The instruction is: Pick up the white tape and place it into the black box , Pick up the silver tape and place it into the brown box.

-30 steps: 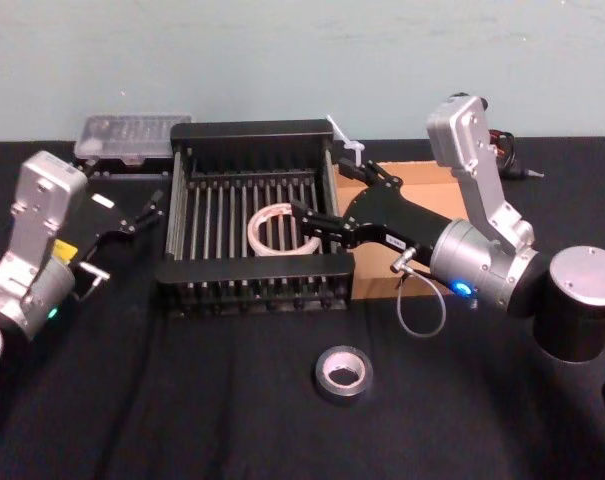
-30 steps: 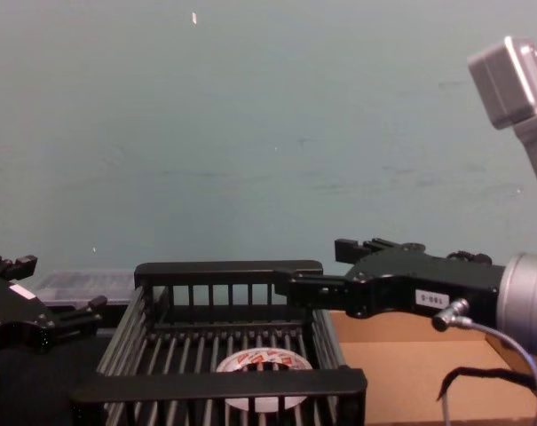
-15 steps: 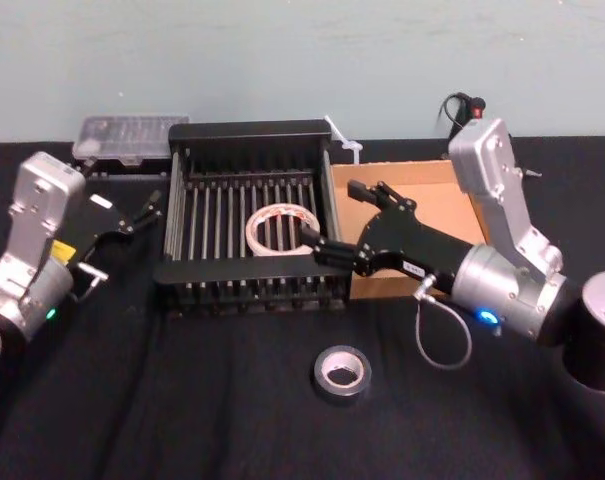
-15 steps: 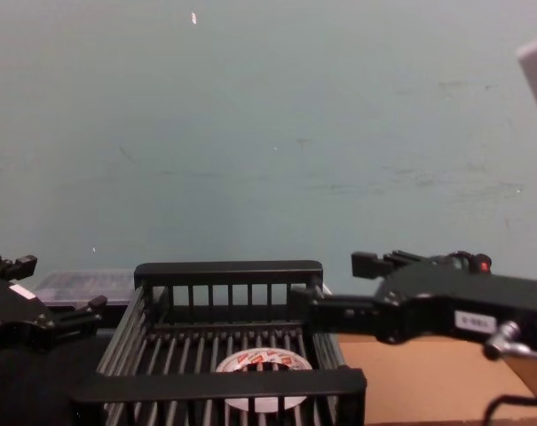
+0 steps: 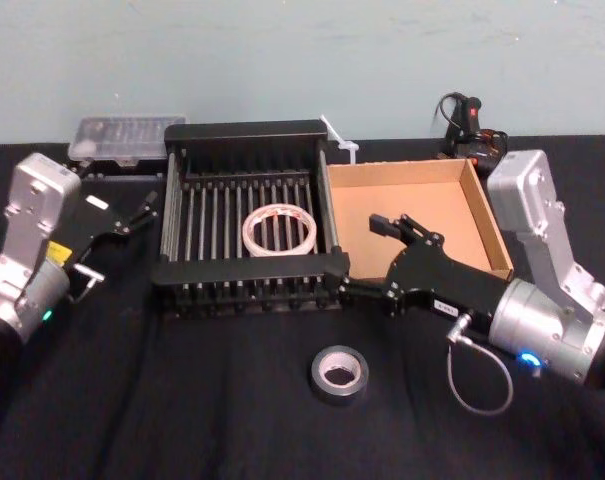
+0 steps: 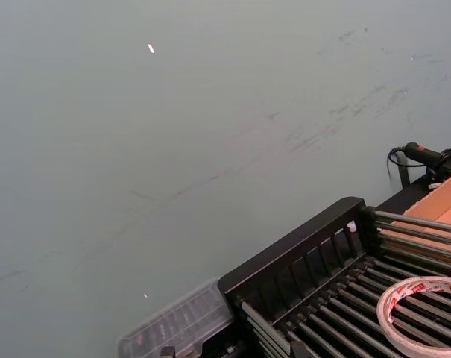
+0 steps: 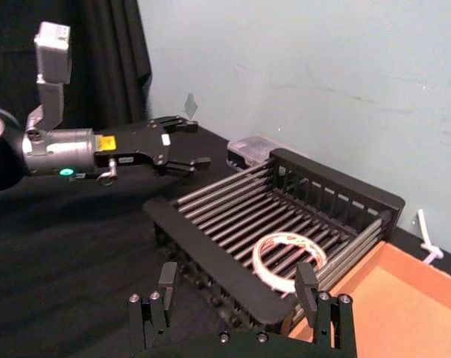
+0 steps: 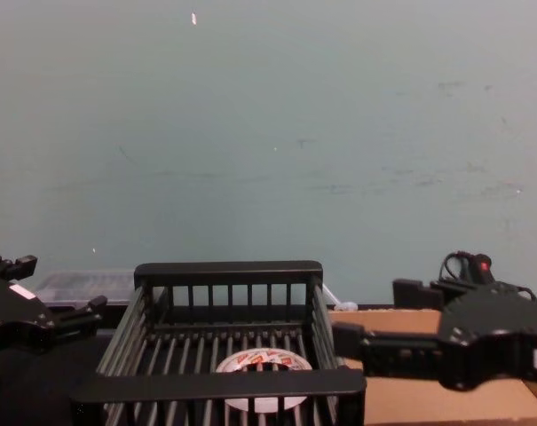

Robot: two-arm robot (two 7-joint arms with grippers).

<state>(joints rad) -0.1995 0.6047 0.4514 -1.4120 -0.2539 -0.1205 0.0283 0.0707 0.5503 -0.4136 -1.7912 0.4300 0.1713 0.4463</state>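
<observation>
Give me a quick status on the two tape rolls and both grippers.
White tape in black box. Silver tape on table, brown box empty. Right gripper open, empty, at black box's near right corner. Left gripper open, parked left.

Head view steeply downward, chest view level, both on black box.

Left wrist: crate against the wall
White tape lies flat on black box slats; brown box edge beside it; clear case on the other side.
</observation>
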